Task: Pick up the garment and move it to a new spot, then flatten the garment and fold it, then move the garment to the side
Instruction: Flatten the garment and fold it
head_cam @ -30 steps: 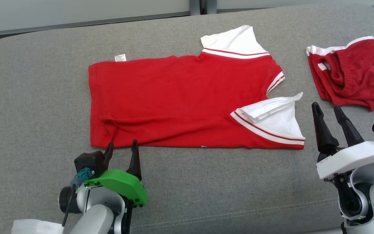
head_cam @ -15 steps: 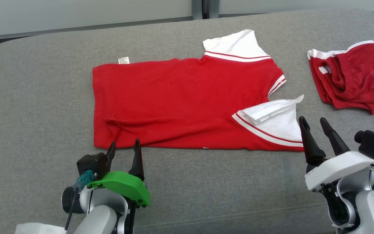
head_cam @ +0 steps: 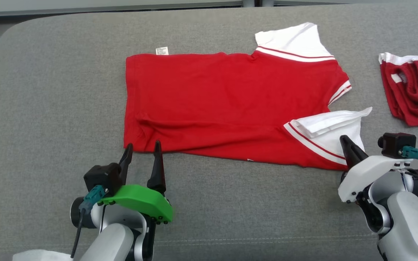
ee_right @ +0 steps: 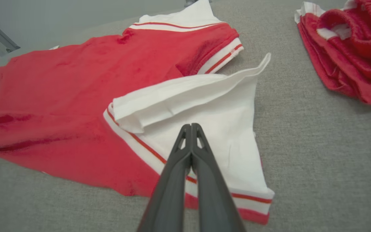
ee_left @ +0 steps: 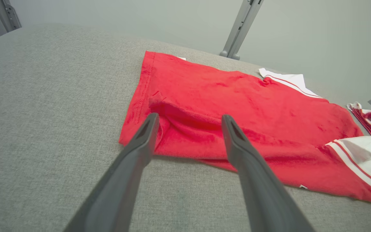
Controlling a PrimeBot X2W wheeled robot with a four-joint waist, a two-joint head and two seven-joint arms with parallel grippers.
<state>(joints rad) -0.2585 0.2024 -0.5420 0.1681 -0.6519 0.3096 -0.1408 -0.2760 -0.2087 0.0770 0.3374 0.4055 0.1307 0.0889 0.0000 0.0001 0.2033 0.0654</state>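
- The red shirt (head_cam: 223, 98) is lying spread out on the grey cushion (head_cam: 49, 108), with its sleeves pointing to the robot's right.
- The left gripper (head_cam: 143, 145) is sitting wide open at the shirt's near bottom corner, holding nothing.
- The right gripper (head_cam: 344, 139) is pressing its two fingers tight together over the shirt's near white sleeve (head_cam: 325, 123).
- I cannot tell if its tips are touching the shirt.
- Red shorts (head_cam: 412, 94) are lying apart from the shirt, past its sleeves.
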